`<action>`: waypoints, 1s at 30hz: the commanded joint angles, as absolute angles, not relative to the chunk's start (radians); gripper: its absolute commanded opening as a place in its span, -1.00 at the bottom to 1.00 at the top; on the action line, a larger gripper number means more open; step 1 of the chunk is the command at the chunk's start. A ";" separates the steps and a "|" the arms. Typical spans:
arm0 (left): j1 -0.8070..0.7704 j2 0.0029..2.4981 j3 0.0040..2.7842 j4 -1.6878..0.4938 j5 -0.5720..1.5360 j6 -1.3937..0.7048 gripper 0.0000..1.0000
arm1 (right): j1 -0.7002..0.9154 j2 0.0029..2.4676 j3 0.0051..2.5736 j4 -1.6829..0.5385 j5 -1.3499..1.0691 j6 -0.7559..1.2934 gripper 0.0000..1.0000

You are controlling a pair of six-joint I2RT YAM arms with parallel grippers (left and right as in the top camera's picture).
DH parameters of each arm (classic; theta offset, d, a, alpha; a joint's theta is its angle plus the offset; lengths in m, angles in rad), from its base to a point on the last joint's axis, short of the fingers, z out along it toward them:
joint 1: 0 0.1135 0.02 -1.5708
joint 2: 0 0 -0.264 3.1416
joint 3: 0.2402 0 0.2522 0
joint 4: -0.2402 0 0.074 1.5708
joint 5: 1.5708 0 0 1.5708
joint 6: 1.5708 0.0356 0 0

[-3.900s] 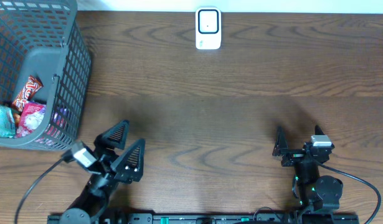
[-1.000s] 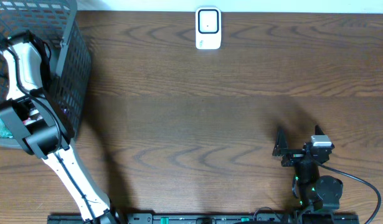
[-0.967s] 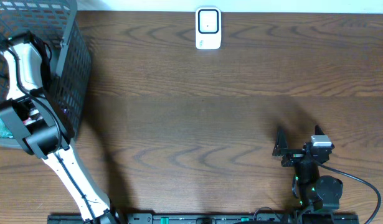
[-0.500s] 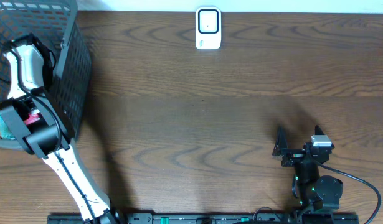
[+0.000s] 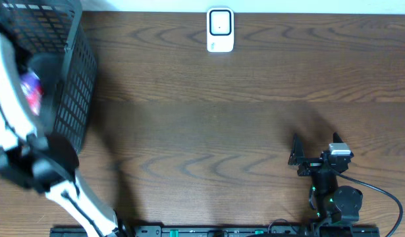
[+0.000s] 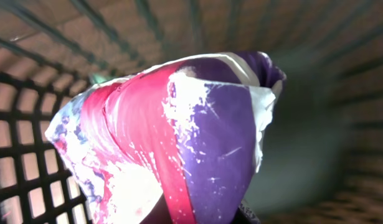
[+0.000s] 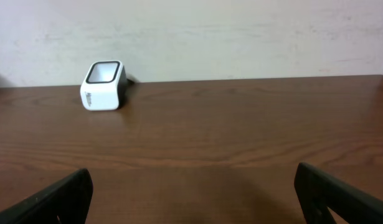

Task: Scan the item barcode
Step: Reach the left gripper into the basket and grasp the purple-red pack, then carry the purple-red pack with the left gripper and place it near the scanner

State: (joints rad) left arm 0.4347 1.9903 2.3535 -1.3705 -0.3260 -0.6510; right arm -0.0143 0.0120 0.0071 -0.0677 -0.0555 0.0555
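Currently: pick-up step. Left fingers, hidden behind load, clamped on snack packet [image 6: 179, 143] inside basket [image 5: 70, 59], well left of scanner [image 5: 220, 29]. Right fingers [image 7: 340, 193] spread wide, empty, idle. Barcode unseen. Next: lift packet clear, carry toward scanner, present barcode to window.

You have one grey mesh basket [image 5: 70, 72], one white barcode scanner [image 5: 220, 29] and one wooden table [image 5: 209, 118] in front of you. You can count at least three snack packets: one purple, red and white, one red and one teal. You also have two robot arms: the left arm [image 5: 11, 125] and the right arm [image 5: 330, 191].
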 commanded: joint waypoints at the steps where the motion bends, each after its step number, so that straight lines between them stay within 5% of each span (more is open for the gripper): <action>1: 0.435 1.834 2.385 -1.304 -0.196 -0.649 -0.86 | -0.005 0.007 0.006 -0.072 -0.055 0.044 0.99; 13: 0.260 1.560 2.384 -1.169 0.246 -0.525 -0.86 | -0.005 0.007 0.006 -0.072 -0.055 0.044 0.99; 24: -0.235 1.644 2.238 -1.211 0.250 -0.123 -0.86 | -0.005 0.007 0.006 -0.072 -0.055 0.044 0.98; 30: -0.403 1.771 2.134 -1.218 0.159 -0.087 -0.86 | -0.005 0.007 0.006 -0.072 -0.055 0.044 0.98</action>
